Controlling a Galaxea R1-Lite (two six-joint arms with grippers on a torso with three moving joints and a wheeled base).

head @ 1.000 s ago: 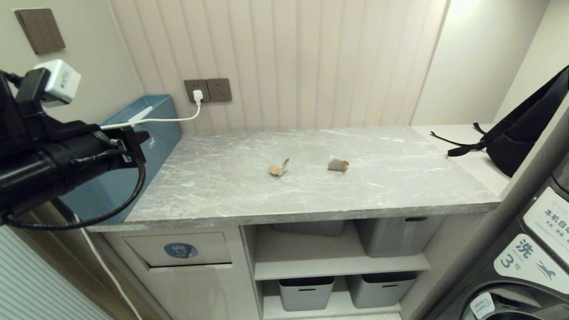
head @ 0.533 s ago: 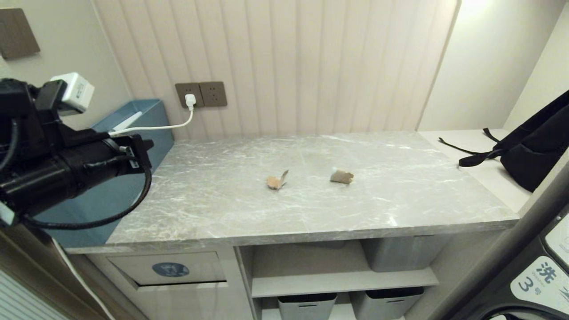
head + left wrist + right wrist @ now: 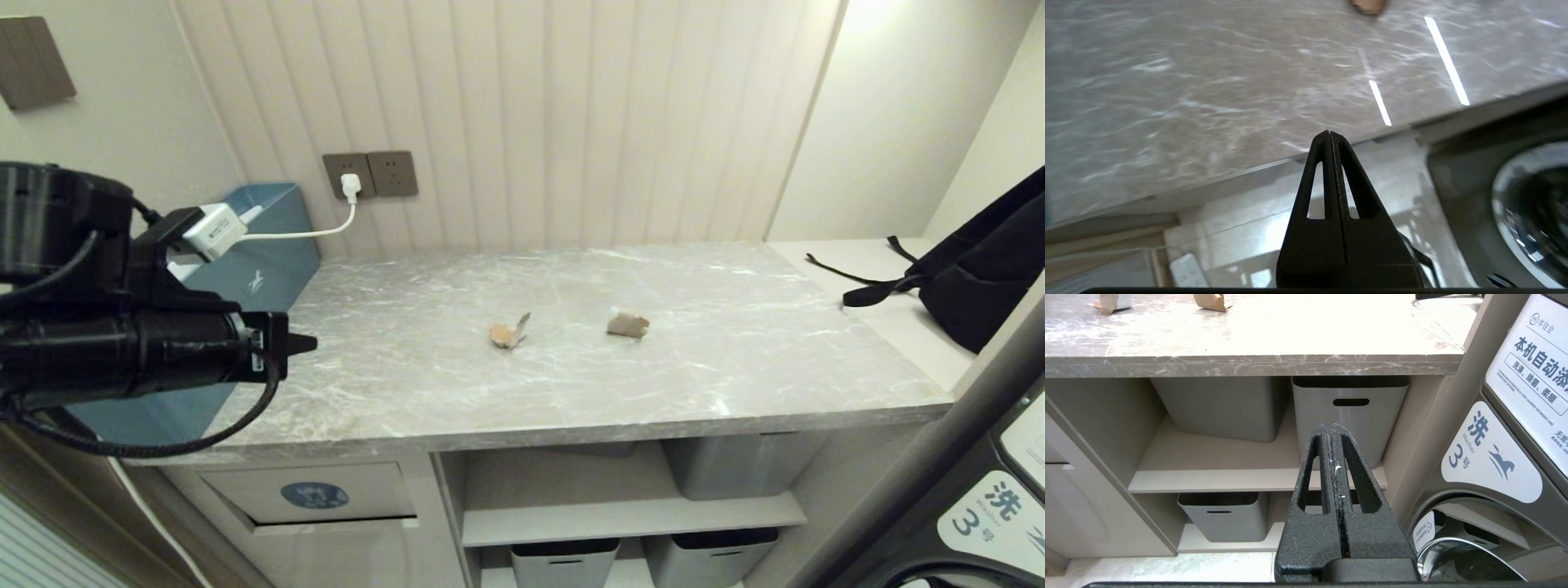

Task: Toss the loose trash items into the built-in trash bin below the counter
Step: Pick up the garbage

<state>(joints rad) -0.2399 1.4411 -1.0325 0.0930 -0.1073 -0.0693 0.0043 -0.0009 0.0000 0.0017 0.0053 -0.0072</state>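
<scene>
Two loose trash items lie mid-counter: a tan scrap with a thin grey strip and a beige-brown crumpled wad. The built-in trash bin's flap, with its blue oval sticker, sits shut under the counter's left end. My left gripper is shut and empty, hovering level over the counter's front left corner, well left of the scraps. One scrap shows far ahead of it. My right gripper is shut and empty, parked low before the shelves.
A teal-blue box stands at the counter's left end, with a white cable running to a wall socket. A black backpack lies at far right. Grey tubs fill the shelves. A washing machine stands at right.
The head camera shifted, moving the whole scene. My left arm dropped and reached right over the counter's front left corner, its wrist rolling. The scraps lie where they were.
</scene>
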